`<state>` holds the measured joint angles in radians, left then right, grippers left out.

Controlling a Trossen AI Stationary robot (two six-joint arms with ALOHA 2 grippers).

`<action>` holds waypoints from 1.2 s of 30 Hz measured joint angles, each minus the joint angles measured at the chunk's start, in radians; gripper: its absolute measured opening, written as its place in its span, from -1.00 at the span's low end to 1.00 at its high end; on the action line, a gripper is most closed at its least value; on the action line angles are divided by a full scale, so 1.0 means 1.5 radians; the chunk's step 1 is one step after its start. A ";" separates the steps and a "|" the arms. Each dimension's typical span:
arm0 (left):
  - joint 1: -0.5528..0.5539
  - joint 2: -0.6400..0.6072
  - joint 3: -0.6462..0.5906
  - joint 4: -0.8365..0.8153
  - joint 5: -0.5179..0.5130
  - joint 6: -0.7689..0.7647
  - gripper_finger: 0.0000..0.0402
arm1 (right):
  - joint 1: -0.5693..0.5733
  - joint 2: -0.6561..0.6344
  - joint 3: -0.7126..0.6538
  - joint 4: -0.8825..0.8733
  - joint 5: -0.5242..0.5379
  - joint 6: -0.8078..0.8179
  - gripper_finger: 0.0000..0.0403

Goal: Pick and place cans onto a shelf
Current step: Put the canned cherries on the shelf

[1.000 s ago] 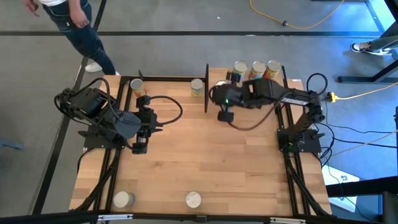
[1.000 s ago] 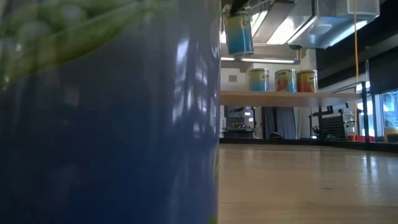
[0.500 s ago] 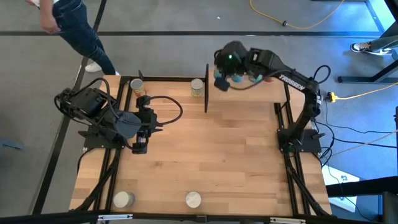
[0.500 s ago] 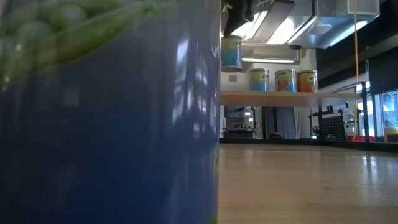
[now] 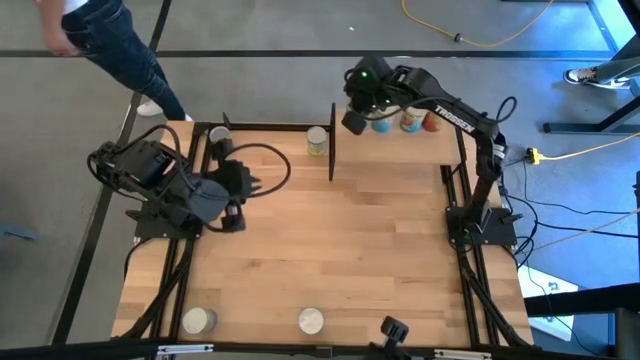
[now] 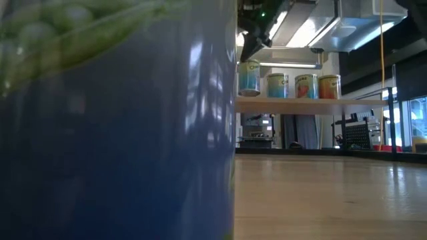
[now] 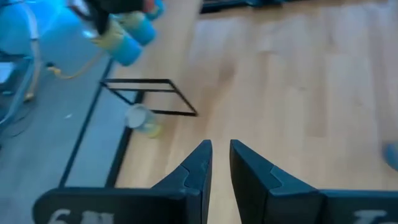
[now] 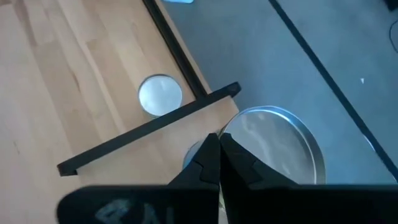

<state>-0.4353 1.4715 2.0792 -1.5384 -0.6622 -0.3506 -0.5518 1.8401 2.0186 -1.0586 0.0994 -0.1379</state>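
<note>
**Step in hand: seating a can on the shelf**
- Right gripper (image 6: 251,55): reaches over the left end of the shelf (image 6: 300,104), tip at the top of the blue can (image 6: 249,79). The wrist view shows its fingers (image 8: 208,155) pressed together with no gap. Whether they pinch any part of the can cannot be told.
- Blue can: appears to stand on the board, upright, at the left end of the row and just beside its neighbour.
- Left gripper (image 5: 248,186): waits over the tabletop (image 5: 340,250) at the left side. Fingers (image 7: 255,171) are slightly parted, with nothing between them.

**Doing it well (judgement)**
- Check that the can's base sits flat on the board before letting go.
- Withdraw straight up. A sideways sweep risks knocking the neighbouring can or pushing the blue can off the shelf's end.
- Clear the can tops fully before swinging back to the tabletop.

**Holders and contents**
- Shelf: four cans in one row, all upright. They are the blue can, then another blue can with a yellowish top (image 6: 277,85), a red can (image 6: 306,86) and an orange can (image 6: 329,87).
- Tabletop: four cans still to shelve.
  - One sits at the far left corner (image 5: 219,143).
  - One sits beside the shelf's post (image 5: 317,141).
  - Two sit at the near edge (image 5: 199,320) (image 5: 312,320), well apart from the shelf.
</note>
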 joint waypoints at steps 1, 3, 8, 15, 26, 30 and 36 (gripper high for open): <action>0.003 0.000 0.000 0.000 -0.012 -0.006 -0.75 | 0.000 0.005 0.000 0.000 0.000 0.000 -1.00; 0.011 0.000 0.000 0.000 -0.038 -0.010 -0.75 | -0.001 0.016 0.000 0.000 0.000 0.000 -1.00; 0.038 0.000 0.000 -0.004 -0.089 -0.028 -0.75 | -0.001 0.036 0.000 0.004 0.000 0.000 -1.00; 0.077 0.000 0.000 -0.019 -0.110 -0.040 -0.75 | -0.008 0.053 0.000 0.014 -0.003 0.000 -1.00; 0.080 0.000 0.000 -0.022 -0.103 -0.040 -0.75 | -0.010 0.059 0.000 0.013 -0.016 -0.001 -1.00; 0.080 0.000 0.000 -0.022 -0.103 -0.039 -0.75 | -0.010 0.059 0.000 0.013 -0.016 -0.001 -1.00; 0.080 0.000 0.000 -0.022 -0.103 -0.039 -0.75 | -0.010 0.059 0.000 0.014 -0.015 -0.006 -1.00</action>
<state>-0.3153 1.4712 2.0792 -1.5715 -0.8169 -0.4095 -0.5667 1.9285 2.0186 -1.0370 0.0765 -0.1474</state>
